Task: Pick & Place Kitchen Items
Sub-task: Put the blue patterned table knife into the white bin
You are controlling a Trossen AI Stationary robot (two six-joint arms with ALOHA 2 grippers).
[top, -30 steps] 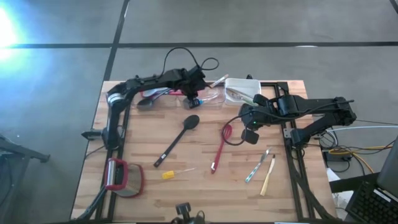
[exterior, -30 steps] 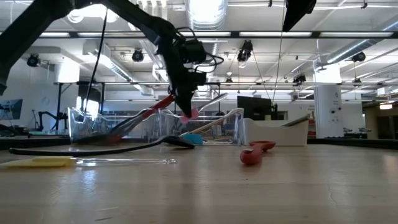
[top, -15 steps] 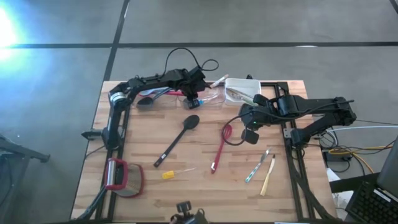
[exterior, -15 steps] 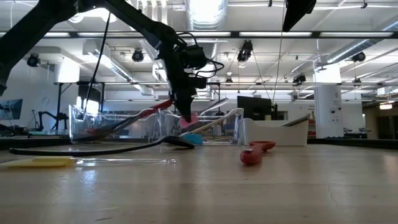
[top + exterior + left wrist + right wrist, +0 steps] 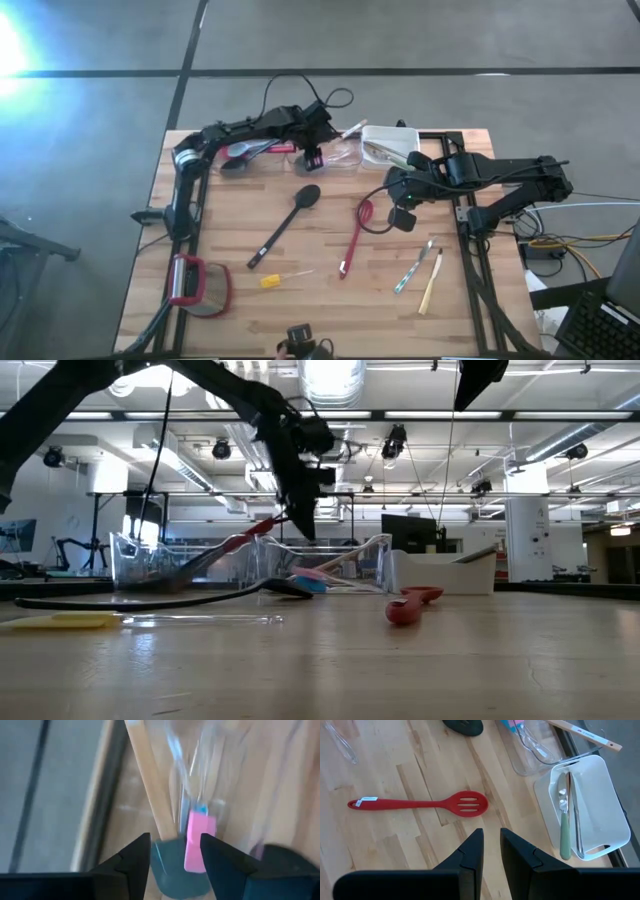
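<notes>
My left gripper (image 5: 312, 152) hangs open above the right end of the clear tub (image 5: 285, 152) at the table's far side. A small pink piece (image 5: 199, 840) lies in that tub below and between the fingers, untouched, on a blue piece (image 5: 312, 585). My right gripper (image 5: 403, 207) hovers at the table's right, open by a narrow gap, with nothing between its fingers. On the table lie a black spoon (image 5: 285, 225), a red slotted spoon (image 5: 420, 802), a yellow piece (image 5: 272, 281), and metal (image 5: 413, 268) and wooden (image 5: 432, 282) cutlery.
A white tub (image 5: 585, 805) with cutlery stands right of the clear tub. A wooden utensil (image 5: 150, 785) and a red utensil (image 5: 235, 543) lean out of the clear tub. The red-framed round object (image 5: 195, 285) lies at the near left.
My left gripper has opened and let go of the pink piece, which has dropped into the clear tub and now lies on the blue piece. The gripper has then risen a little above the tub.
</notes>
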